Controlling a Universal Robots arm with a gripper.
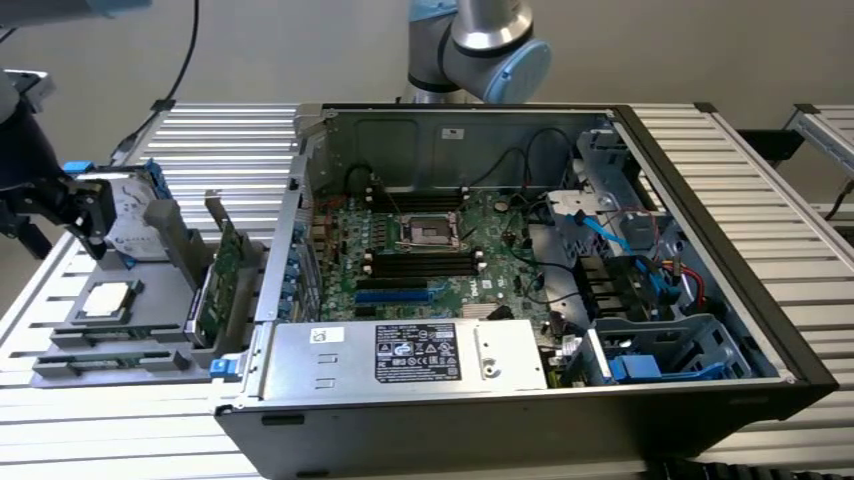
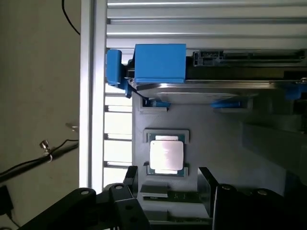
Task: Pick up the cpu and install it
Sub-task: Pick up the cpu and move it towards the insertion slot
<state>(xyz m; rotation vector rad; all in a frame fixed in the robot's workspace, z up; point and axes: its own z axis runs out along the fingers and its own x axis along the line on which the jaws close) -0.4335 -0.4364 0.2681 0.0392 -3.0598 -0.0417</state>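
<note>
Wrist view: hand (image 2: pixel 168 178) spread well above cpu (image 2: pixel 166 155), apparently not touching.

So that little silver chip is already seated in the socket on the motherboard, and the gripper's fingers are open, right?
Not seated yet. The wrist view shows the cpu lying in its grey holder outside the computer case, and in the exterior view the motherboard socket looks empty. The rest is right: the gripper has its fingers open, well above the chip.
</note>
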